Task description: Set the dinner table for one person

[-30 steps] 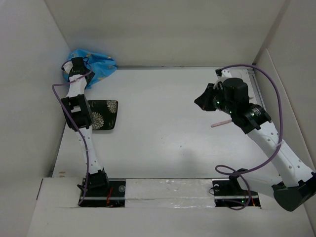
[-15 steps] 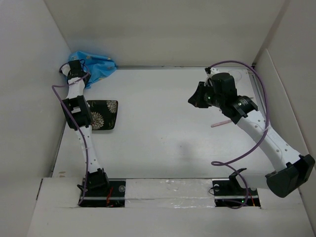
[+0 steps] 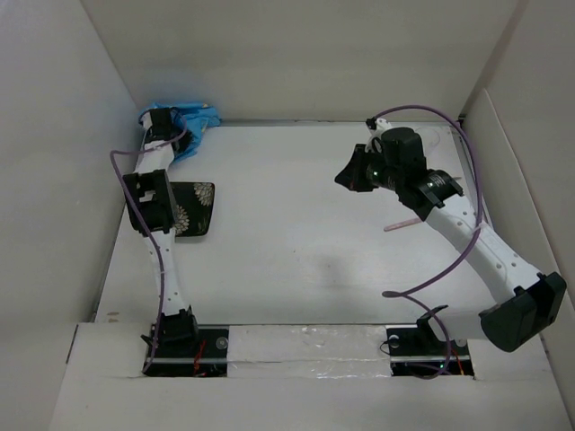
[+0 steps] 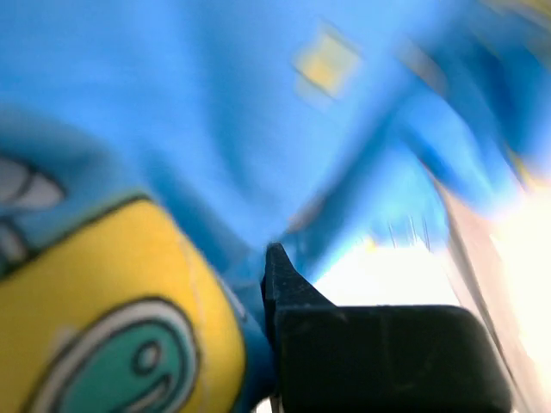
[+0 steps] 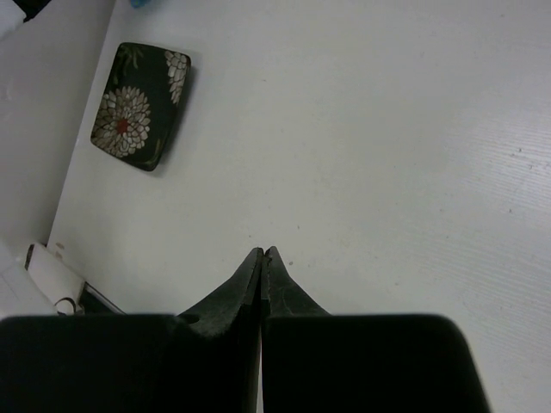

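The left hand [image 3: 160,119] pinches the bunched blue cloth [image 3: 199,123] at the far-left corner of the white worktop [image 3: 296,251]. The right hand [image 5: 262,252], its 2 fingers pressed together and empty, hangs above the worktop, well apart from the dark floral plate [image 3: 190,208].

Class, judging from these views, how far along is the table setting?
Nothing looks set yet. The left gripper is at the bunched blue mat in the dinner table's far-left corner. Left: spreading it, placing the floral plate and pink stick. The right gripper is shut, empty.
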`<control>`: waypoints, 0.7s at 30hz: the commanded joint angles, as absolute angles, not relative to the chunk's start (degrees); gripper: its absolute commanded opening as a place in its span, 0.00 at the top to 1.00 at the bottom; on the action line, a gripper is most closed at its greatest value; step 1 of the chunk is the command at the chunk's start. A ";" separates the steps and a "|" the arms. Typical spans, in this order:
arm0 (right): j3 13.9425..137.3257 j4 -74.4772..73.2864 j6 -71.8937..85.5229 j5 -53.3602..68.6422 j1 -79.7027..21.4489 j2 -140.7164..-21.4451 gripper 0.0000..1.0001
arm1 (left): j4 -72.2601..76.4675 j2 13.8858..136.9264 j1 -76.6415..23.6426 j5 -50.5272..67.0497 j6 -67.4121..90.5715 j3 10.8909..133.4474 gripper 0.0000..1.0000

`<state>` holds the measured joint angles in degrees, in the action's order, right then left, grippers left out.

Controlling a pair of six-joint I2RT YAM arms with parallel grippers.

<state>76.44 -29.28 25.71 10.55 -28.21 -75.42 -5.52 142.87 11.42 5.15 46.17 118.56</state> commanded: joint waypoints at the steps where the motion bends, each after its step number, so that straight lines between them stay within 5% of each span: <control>1: 79.72 -25.58 23.03 12.74 -28.48 -75.06 0.98 | -0.44 130.79 3.35 11.51 43.69 119.44 1.00; 13: 79.37 -26.19 21.62 12.13 -22.86 -71.11 0.92 | -1.58 102.41 -10.88 6.86 43.60 102.93 1.00; 16: 78.14 -25.67 23.02 10.64 -21.63 -69.96 0.69 | -4.12 98.09 -19.22 2.21 41.31 99.67 1.00; 17: 76.48 -25.49 23.64 9.76 -21.62 -69.79 0.52 | -4.91 97.30 -23.34 1.07 40.96 97.75 1.00; 20: 73.23 -25.31 25.57 8.26 -19.25 -69.61 0.25 | -3.80 96.07 -26.71 1.40 44.11 90.22 1.00; 21: 72.78 -25.75 25.75 8.70 -18.64 -70.04 0.22 | -3.17 95.37 -26.72 2.02 47.43 87.65 1.00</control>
